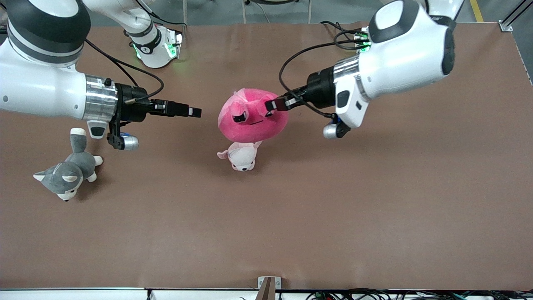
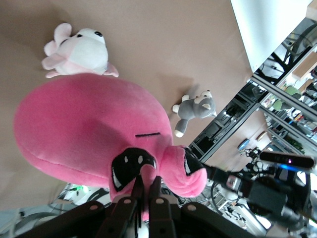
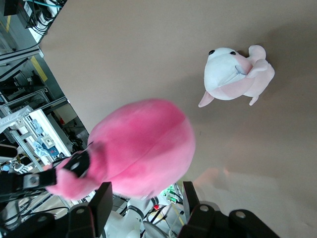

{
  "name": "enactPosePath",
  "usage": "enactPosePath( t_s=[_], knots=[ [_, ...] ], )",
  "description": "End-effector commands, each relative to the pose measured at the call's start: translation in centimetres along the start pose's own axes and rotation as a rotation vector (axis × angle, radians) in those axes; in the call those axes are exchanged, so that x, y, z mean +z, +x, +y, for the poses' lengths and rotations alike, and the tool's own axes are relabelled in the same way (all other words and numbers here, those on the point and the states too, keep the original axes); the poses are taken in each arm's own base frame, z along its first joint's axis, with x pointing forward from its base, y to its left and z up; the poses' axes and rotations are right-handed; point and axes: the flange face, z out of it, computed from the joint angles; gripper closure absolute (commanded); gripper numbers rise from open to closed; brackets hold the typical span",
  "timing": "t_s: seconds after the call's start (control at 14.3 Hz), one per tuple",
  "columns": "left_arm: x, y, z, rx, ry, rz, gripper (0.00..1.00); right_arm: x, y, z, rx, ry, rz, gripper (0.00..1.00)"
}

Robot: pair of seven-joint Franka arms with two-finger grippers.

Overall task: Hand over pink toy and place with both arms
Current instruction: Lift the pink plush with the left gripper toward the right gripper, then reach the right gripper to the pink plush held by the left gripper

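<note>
The pink toy (image 1: 252, 118), a round hot-pink plush with black angry eyes, hangs in the air over the middle of the table. My left gripper (image 1: 270, 104) is shut on a fold of it at one of its eyes, as the left wrist view shows (image 2: 147, 179) with the toy (image 2: 84, 124) ahead. My right gripper (image 1: 195, 111) is open and empty, level with the toy, a short gap from it toward the right arm's end. In the right wrist view the open gripper (image 3: 146, 191) faces the toy (image 3: 143, 148) without touching it.
A small pale pink-and-white plush (image 1: 241, 156) lies on the table just under the toy, also seen in both wrist views (image 2: 81, 49) (image 3: 235, 74). A grey-and-white plush dog (image 1: 66, 175) lies toward the right arm's end, below the right arm.
</note>
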Motion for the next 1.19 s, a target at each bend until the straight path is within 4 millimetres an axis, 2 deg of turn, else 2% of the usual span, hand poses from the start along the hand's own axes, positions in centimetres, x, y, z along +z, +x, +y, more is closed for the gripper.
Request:
enactPosePath(
  t_s=[0.0,0.14,0.35,0.49,1.12],
  knots=[
    [2.8,-0.4,1.2,-0.037,-0.044,-0.012,1.0,-0.6,0.0,-0.9,-0.001,0.025,-0.001,0.35],
    [4.3,-0.5,1.2,-0.041,-0.061,-0.003,1.0,-0.8,-0.6,-1.9,-0.025,0.027,0.004,0.35],
    [6.8,-1.2,1.1,-0.048,-0.072,-0.003,1.0,1.4,-1.5,-2.9,-0.061,-0.004,-0.014,0.35],
    [7.4,-1.3,1.1,-0.054,-0.075,-0.003,1.0,1.6,-1.2,-2.7,-0.064,-0.03,0.006,0.35],
    [7.6,-1.7,1.1,-0.057,-0.072,-0.005,1.0,2.8,-1.2,-2.4,-0.119,-0.127,0.035,0.35]
  ],
)
